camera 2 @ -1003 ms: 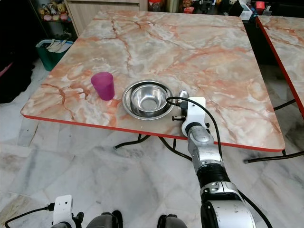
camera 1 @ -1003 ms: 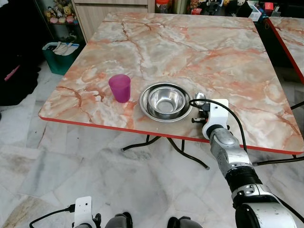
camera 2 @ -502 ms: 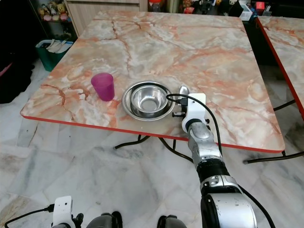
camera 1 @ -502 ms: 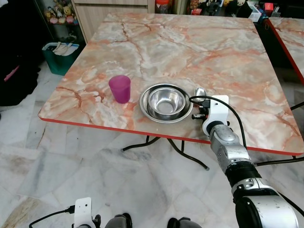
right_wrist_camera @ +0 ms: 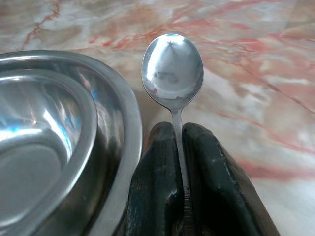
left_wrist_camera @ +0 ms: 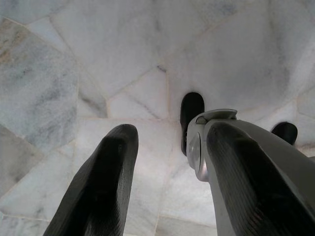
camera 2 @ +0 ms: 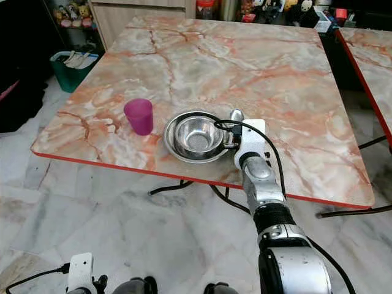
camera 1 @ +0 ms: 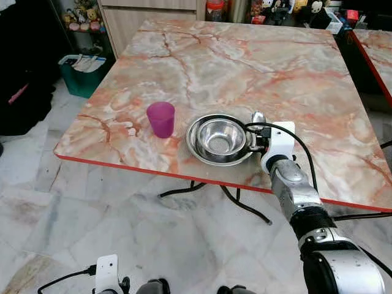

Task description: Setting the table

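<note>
Right gripper (right_wrist_camera: pixel 179 147) reaching over the near edge of the marble table (camera 1: pixel 294 67), fingers (right_wrist_camera: pixel 155 172) pressed together on the handle of a spoon (right_wrist_camera: pixel 173 69). Spoon bowl pointing away from the robot, sitting just beside the right rim of the steel plate (camera 1: pixel 197 146); whether touching the rim or the tabletop, cannot tell. Handle running back between the two black fingers, clamped narrow.

Steel bowl (camera 1: pixel 222 134) sitting inside the plate, both near the front edge of the table. Purple cup (camera 1: pixel 161 119) standing upright just left of the plate, apart from it. Red edging (camera 1: pixel 122 166) running along the front of the table.

Black cable (camera 1: pixel 288 138) looping from the right wrist housing over the forearm.

Left gripper (left_wrist_camera: pixel 167 162) hanging low at the robot's left side above the marble floor (left_wrist_camera: pixel 98 44), fingers (left_wrist_camera: pixel 106 182) spread with a clear gap, holding nothing. Robot's dark feet (left_wrist_camera: pixel 191 109) showing beneath.

Green basket (camera 1: pixel 84 70) standing on the floor beyond the table's far left corner. Second table (camera 1: pixel 373 52) showing at the right edge.
</note>
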Available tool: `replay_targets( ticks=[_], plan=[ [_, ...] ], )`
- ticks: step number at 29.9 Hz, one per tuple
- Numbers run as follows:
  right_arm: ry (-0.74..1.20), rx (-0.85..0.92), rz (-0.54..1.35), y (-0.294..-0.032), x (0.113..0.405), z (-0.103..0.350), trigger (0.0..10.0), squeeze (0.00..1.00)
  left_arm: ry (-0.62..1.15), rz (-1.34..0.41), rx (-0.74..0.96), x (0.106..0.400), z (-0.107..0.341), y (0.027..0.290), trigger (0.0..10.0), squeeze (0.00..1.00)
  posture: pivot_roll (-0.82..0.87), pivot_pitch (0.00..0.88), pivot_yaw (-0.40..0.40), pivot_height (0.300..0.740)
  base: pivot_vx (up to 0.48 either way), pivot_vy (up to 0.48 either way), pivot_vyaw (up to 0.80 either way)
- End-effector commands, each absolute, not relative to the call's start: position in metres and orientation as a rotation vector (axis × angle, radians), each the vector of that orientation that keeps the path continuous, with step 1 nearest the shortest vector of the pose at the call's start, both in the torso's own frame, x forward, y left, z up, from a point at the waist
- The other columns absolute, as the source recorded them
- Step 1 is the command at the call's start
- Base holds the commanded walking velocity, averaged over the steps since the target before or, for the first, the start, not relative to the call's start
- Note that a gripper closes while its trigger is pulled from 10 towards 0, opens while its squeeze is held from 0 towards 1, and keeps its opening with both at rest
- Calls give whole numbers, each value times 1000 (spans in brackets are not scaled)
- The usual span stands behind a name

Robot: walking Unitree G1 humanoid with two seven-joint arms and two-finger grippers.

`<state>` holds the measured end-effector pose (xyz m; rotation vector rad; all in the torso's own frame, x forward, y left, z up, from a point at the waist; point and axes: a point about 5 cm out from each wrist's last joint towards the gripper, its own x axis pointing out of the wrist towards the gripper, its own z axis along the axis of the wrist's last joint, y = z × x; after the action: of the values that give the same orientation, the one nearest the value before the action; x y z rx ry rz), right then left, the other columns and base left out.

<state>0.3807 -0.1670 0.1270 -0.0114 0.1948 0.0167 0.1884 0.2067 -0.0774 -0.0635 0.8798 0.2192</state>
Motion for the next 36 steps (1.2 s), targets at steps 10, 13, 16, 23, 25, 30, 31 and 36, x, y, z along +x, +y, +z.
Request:
replay_targets(
  ticks=[10,13,16,23,25,30,31,36],
  plan=[
    [187,0,5,-168,382,128,10000,0,901,221,-73,183,-80,208,10000,0,20,181,1,711,117,0,0],
    [183,3,-9,-169,382,128,10000,0,902,216,-75,183,-80,207,10000,0,20,181,0,711,0,0,0],
    [191,4,-20,-170,381,126,10000,0,906,211,-79,183,-81,205,10000,0,19,181,1,711,0,0,0],
    [211,1,-42,-175,380,122,10000,0,907,207,-83,182,-81,204,10000,0,20,182,0,711,0,0,0],
    [214,0,-47,-176,381,122,10000,0,907,206,-82,182,-81,204,10000,0,21,182,1,711,0,0,0],
    [213,-1,-52,-177,382,124,10000,0,908,208,-81,181,-81,205,10000,0,22,182,1,711,0,0,0],
    [208,-1,-52,-176,384,126,10000,0,909,210,-80,181,-82,206,10000,0,23,182,1,711,0,0,0],
    [203,-2,-46,-174,386,128,10000,0,911,212,-78,180,-82,206,10000,0,23,182,0,711,0,0,0]
  ],
)
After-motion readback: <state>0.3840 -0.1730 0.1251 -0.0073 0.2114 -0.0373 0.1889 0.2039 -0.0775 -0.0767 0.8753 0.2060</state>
